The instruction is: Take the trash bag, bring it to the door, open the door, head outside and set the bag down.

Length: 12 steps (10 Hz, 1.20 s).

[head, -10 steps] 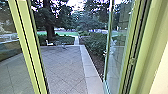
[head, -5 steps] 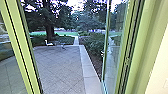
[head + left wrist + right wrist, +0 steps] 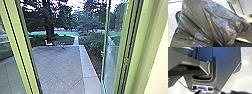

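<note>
The glass door (image 3: 115,52) stands open on the right of the head view, its green frame edge upright beside the opening. Dark, crumpled plastic of the trash bag (image 3: 211,21) spreads across the left wrist view. Its folds draw together at my left gripper (image 3: 218,45), which is shut on the bag. Pale floor and a dark cable show at the lower left of the right wrist view. How my right gripper stands cannot be made out.
A green frame post (image 3: 21,47) borders the opening on the left. Outside lie a paved patio (image 3: 60,65) and a pale stone border (image 3: 87,68) with hedges beyond it. A white chair (image 3: 48,43) stands at the patio's far edge, near a large tree.
The head camera has moved, shifting the left post and the door edge leftward in the picture. Over the last half second the view has barely altered.
</note>
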Motion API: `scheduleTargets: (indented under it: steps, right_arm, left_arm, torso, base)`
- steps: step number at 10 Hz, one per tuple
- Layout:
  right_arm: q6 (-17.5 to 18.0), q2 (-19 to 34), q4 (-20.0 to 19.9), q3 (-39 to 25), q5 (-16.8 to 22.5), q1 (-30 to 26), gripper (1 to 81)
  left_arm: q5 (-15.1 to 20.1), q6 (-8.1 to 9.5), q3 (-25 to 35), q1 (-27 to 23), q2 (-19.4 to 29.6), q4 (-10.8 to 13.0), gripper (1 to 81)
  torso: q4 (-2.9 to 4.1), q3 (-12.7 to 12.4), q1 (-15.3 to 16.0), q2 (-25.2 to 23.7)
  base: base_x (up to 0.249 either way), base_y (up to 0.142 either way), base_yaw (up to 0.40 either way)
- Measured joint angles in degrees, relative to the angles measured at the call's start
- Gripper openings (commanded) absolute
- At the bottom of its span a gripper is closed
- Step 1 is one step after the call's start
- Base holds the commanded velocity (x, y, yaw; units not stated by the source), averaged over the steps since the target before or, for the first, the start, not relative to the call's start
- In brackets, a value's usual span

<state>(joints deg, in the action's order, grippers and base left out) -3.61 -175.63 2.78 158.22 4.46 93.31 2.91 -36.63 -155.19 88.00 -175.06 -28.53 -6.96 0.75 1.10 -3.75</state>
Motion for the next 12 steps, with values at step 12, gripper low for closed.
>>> scheduleTargets:
  steps: [12]
  right_arm:
    - [0.00, -0.09, -0.17, -0.06, 0.09, 0.40, 81.1]
  left_arm:
    - [-0.35, 0.04, -0.11, 0.45, -0.02, -0.13, 1.0]
  torso:
    - [0.00, -0.02, -0.11, -0.06]
  base:
    - [0.073, 0.000, 0.000]
